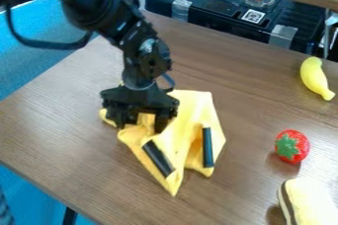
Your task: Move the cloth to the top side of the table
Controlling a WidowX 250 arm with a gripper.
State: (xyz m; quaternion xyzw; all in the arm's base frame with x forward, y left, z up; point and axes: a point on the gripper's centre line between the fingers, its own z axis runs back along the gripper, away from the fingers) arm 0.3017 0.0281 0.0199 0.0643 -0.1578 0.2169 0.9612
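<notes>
1 yellow cloth [187, 113], crumpled mid-worktop [59, 125], 2 dark strips [158, 158] on it. 1 claw [140, 122] at its far-left part, fingers spread. Right side: 1 banana [315, 76], 1 strawberry [292, 146].

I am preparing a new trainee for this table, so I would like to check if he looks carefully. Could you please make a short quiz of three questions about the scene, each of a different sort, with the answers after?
1. True or false: on the table, the strawberry lies between the banana and the pale yellow thing with a brown stripe.

2. Which thing is at the gripper?
A) the banana
B) the strawberry
C) the yellow cloth

3. Fill in the number: on the cloth, ___ dark strips can be seen.

Key: 1 true; 2 C; 3 two.
</notes>
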